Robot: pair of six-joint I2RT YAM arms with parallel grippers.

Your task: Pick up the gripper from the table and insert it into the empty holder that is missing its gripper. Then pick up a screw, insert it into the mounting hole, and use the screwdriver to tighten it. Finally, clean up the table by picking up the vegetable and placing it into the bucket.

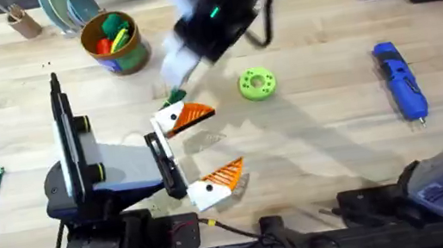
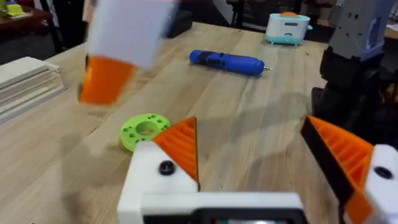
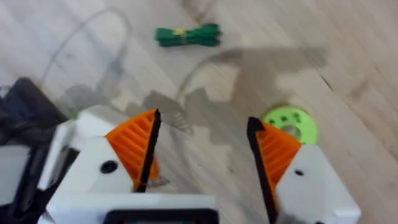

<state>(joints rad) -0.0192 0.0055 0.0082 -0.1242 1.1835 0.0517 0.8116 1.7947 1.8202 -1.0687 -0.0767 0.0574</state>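
1. The left arm's jaws rest low near the middle of the wooden counter, spread wide with bare wood between them and nothing gripped; both white mounts carry an orange ribbed pad.
2. In the left wrist view its own two orange pads stand well apart, and the flat bright green ring disc lies on the counter beyond them.
3. The right arm reaches across from the upper right, blurred and dark high above the counter; its jaws are open wide and empty, orange pads on both sides.
4. The vegetable, a small dark green leafy piece, lies flat on the counter beyond the right jaws, apart from them; overhead it sits just beside the left arm's upper finger.
5. The blue screwdriver lies on its side far to the right, well apart from both jaws.
6. The bucket stands at the upper left with colourful toys inside.
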